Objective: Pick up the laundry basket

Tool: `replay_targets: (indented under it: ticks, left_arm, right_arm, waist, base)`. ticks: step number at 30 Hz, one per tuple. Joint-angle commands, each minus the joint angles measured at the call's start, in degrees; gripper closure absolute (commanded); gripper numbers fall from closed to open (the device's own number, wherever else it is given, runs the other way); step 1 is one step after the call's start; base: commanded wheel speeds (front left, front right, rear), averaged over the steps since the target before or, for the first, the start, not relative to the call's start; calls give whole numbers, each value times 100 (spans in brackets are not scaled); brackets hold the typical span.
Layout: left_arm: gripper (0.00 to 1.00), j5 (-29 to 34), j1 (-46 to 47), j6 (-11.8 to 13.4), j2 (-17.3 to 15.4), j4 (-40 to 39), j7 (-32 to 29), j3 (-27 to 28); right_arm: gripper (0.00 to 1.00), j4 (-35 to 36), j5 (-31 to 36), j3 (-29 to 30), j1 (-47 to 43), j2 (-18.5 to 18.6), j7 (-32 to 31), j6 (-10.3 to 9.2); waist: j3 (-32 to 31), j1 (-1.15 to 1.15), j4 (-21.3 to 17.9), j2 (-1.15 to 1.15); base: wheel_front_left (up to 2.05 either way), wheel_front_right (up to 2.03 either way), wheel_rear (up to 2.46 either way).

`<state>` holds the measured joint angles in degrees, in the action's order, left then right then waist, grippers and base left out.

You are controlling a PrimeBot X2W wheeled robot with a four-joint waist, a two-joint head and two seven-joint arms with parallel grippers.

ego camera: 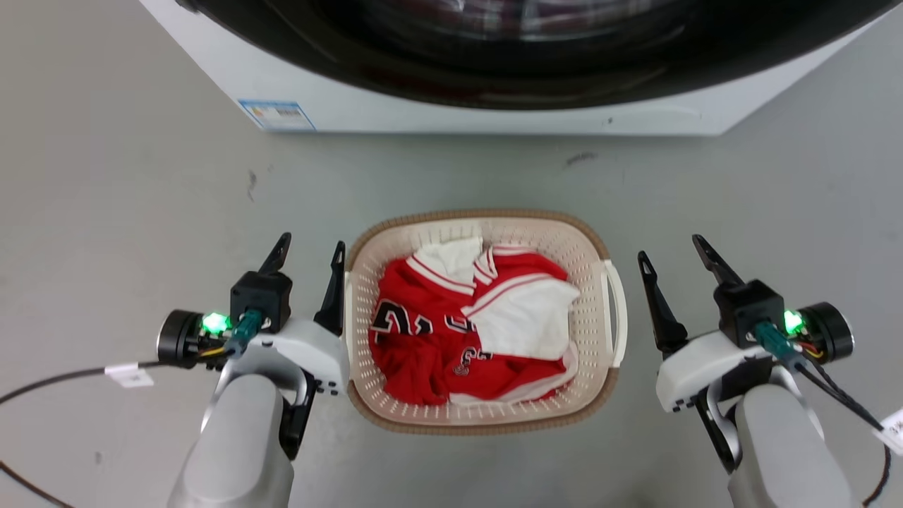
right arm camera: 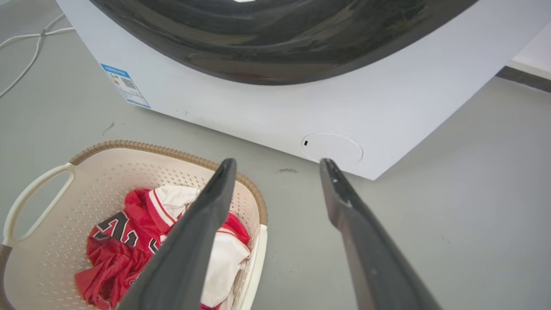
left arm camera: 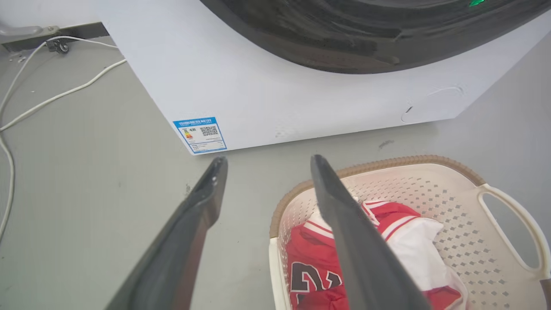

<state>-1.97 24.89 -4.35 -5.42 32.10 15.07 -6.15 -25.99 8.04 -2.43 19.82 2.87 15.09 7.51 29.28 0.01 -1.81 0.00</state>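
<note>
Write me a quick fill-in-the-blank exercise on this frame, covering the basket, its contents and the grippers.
1. The laundry basket holds a ____ and white jersey.
2. Both the left gripper and the right gripper have their jaws ____.
3. The basket stands on the floor ____ the two grippers, in front of the washing machine.

Missing words: red; open; between.

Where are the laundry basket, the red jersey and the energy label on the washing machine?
laundry basket (ego camera: 480, 214), head view, far edge of the brown rim.
red jersey (ego camera: 416, 374), head view, plain red cloth at its lower left.
energy label (left arm camera: 200, 134), left wrist view, middle of the sticker.
</note>
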Motion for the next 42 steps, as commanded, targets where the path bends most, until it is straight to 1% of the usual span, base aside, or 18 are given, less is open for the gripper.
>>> replay_targets:
  ticks: [1,7,9,24,36,42]
  left_arm:
    - [0,22,158,-18,-17,120,15,7]
    - [0,67,467,-28,-43,620,17,-5]
    - [0,76,528,7,-38,797,16,-6]
    - [0,114,969,10,-78,1464,16,-94]
    - [0,77,1229,7,-20,2047,16,-221]
    - [0,42,1375,-30,18,2412,16,-298]
  right_arm:
    - [0,-143,-2,-15,194,1,12,-4]
    - [0,-684,-19,-103,580,1,12,-4]
    - [0,-819,16,-120,676,1,11,-4]
    - [0,-1615,-35,-275,1178,1,11,-4]
    - [0,-2439,-77,-315,1538,0,12,-4]
    - [0,-2702,-86,-322,1659,1,11,-4]
  waist:
    - [338,-1,-71,0]
    - [787,-1,-102,0]
    - [901,-1,-104,0]
    - [1678,-1,-105,0]
    - [1989,-1,-97,0]
    - [2077,-1,-90,0]
  base:
    - [0,0,0]
    - [0,0,0]
    - [0,0,0]
    - [0,0,0]
    - [0,0,0]
    - [0,0,0]
